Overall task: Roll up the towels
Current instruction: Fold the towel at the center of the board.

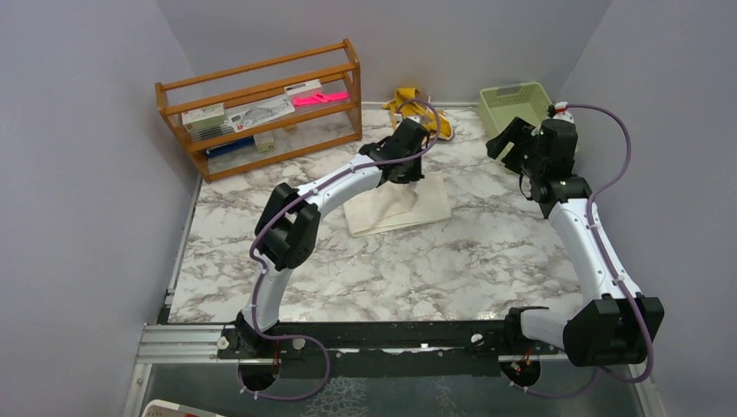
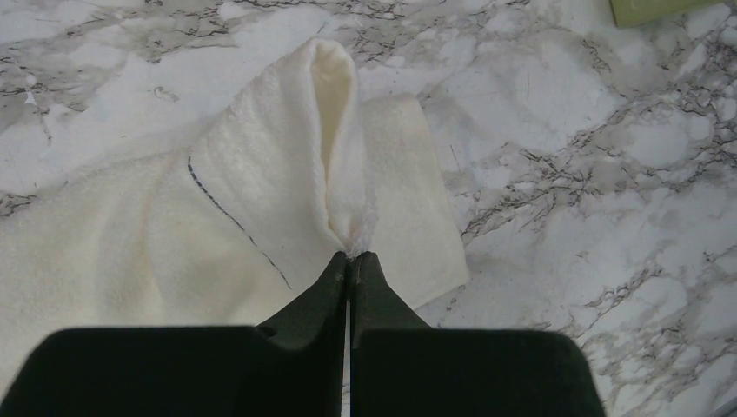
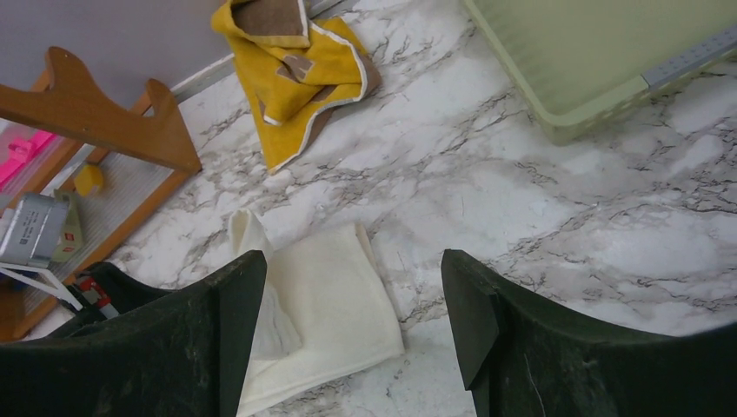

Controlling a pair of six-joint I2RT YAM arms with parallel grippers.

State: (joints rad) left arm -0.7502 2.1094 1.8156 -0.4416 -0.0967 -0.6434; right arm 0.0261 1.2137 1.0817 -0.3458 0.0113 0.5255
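Near the middle of the marble table lies the cream-white towel, mostly flat, one edge pinched up into a peaked fold by the left gripper — its jaws closed tight on the cloth. Beyond it, by the back wall, the mustard-yellow towel sits crumpled. The right gripper hovers above the table near the pale green basket — jaws wide apart, holding nothing.

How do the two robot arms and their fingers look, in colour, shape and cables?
Each arm has white curved shells, black blocky joints and a thin purple cable along it. The fingers are matte black, broad at the base and tapering to narrow tips.
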